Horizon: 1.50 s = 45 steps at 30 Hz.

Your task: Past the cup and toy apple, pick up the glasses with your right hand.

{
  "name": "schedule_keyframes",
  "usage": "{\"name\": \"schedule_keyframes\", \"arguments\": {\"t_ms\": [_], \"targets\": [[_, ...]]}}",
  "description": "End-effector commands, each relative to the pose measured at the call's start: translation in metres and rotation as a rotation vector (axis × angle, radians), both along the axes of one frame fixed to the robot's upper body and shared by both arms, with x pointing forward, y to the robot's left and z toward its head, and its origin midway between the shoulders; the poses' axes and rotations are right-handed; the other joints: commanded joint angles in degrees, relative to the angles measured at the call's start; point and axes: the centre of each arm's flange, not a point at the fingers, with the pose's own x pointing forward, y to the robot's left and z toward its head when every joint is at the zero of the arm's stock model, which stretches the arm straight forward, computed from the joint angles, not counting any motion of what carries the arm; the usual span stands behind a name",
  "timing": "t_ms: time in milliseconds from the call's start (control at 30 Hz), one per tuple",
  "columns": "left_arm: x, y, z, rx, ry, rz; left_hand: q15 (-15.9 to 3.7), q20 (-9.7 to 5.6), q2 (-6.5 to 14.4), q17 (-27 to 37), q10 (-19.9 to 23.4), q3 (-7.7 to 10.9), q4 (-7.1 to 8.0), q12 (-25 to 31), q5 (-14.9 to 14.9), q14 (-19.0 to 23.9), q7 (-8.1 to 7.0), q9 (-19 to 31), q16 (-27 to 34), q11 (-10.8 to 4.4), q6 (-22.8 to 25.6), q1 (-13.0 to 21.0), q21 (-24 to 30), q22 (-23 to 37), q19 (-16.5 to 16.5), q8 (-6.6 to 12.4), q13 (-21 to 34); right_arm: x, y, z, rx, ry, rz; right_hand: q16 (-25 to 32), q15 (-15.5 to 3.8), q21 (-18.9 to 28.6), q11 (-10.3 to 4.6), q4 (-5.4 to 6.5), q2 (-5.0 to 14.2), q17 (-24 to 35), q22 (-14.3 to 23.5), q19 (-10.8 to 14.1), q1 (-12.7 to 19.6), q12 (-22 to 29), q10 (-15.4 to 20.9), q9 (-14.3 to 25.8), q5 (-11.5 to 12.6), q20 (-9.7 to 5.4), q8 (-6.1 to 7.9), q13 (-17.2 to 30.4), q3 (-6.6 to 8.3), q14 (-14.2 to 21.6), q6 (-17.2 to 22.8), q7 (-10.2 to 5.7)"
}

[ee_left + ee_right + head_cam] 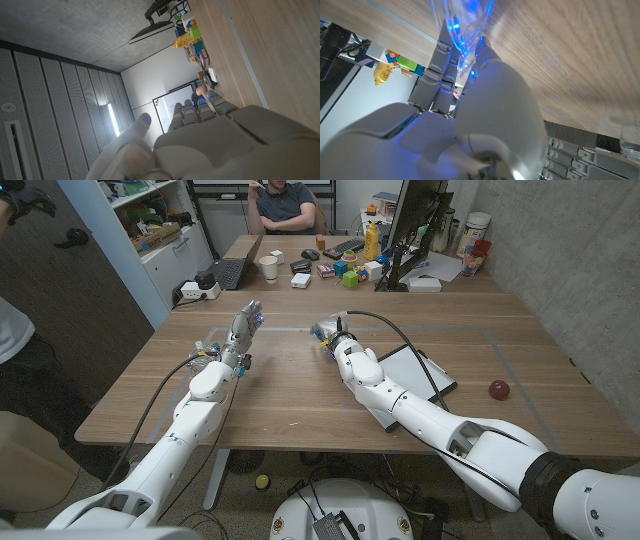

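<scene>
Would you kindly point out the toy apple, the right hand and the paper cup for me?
toy apple (498,390), head view, its red middle.
right hand (330,335), head view, middle of the hand.
paper cup (269,269), head view, its white side.

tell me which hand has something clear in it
The right hand, reaching over the middle of the table. Its wrist view shows something clear, lit blue, between its fingers; what it is I can't tell. The left hand holds nothing.

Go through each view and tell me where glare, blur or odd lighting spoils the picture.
Head view: even room light, sharp; the toy apple and both hands read clearly. Left wrist view: a bright wall lamp glares, and the left hand up close is soft. Right wrist view: blue light glows through a clear, blurred thing near the right hand's fingers; the close hand is out of focus.
</scene>
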Motion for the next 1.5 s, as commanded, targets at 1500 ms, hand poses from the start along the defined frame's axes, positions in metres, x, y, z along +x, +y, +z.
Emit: {"name": "schedule_keyframes", "arguments": {"t_ms": [1500], "targets": [[-0.010,0.003,0.002,0.000,-0.023,0.006,0.57,0.19,3.53,0.10,-0.19,-0.64,0.11,0.22,0.19,-0.16,0.08,0.31,0.38,0.53,-0.19,-0.67,0.44,0.28,0.04,0.26,0.09,-0.045,-0.026,0.069,0.245,-0.159,0.153,-3.00,-14.10,4.71,0.07,0.61,1.57,1.90,0.36,-2.02,0.18,3.97,-1.33,0.45,0.19,-4.61,-1.03,3.73,0.27,9.23,1.57,0.19]]}}
